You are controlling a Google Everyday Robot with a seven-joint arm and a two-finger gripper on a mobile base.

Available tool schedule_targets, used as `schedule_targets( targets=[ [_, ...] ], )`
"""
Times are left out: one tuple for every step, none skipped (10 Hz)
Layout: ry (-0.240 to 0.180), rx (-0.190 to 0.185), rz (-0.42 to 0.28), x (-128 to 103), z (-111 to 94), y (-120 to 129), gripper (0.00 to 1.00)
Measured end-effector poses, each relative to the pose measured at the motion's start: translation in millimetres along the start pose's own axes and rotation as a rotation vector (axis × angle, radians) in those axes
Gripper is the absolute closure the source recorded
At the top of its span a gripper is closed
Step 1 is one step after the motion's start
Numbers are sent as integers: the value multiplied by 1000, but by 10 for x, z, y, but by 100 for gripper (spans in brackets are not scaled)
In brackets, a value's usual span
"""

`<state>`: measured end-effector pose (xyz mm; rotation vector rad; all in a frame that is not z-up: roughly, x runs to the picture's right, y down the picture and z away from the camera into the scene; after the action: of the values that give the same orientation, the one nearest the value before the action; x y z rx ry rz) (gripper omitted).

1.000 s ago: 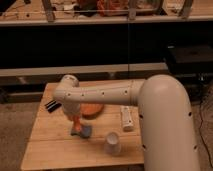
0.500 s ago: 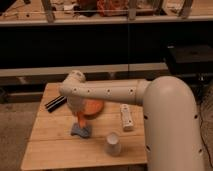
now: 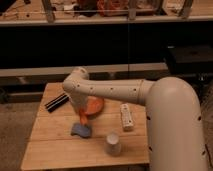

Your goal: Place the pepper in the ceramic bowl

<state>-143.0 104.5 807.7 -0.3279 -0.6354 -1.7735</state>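
My gripper (image 3: 81, 114) hangs down from the white arm over the left middle of the wooden table (image 3: 50, 150). It is shut on the small orange pepper (image 3: 83, 120), which hangs well above the table. The pepper is at the left rim of the orange-red ceramic bowl (image 3: 95, 105), which the arm partly hides. A blue-grey pad (image 3: 81, 131) lies just below the pepper.
A white paper cup (image 3: 112, 144) stands near the front edge. A white oblong object (image 3: 126, 116) lies right of the bowl. A black flat object (image 3: 56, 102) lies at the back left. Dark shelving stands behind the table.
The gripper with the pepper has moved right and slightly up, from over the pad toward the bowl's left rim. The arm has swung with it.
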Motion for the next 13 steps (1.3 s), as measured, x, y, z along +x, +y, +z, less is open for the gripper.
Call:
schedule_targets(
  targets=[
    [2,1,2,30,-6,18,100],
    [3,5,4,51,-18,36,100],
    [5,6,6,69,-23,72,100],
    [7,7,10,84,-33,105,100],
    [9,9,10,106,-42,113,100],
    [10,12,10,123,-40,109,100],
    [11,13,11,141,-45,115,100],
    [12,14,13,152,-47,129,100],
    [15,14,17,171,-52,162,100],
    [18,16,19,191,-58,180,100],
    [19,16,19,204,-57,186,100],
    [22,17,19,218,-60,187,100],
    [23,17,20,227,-61,198,100]
  ],
)
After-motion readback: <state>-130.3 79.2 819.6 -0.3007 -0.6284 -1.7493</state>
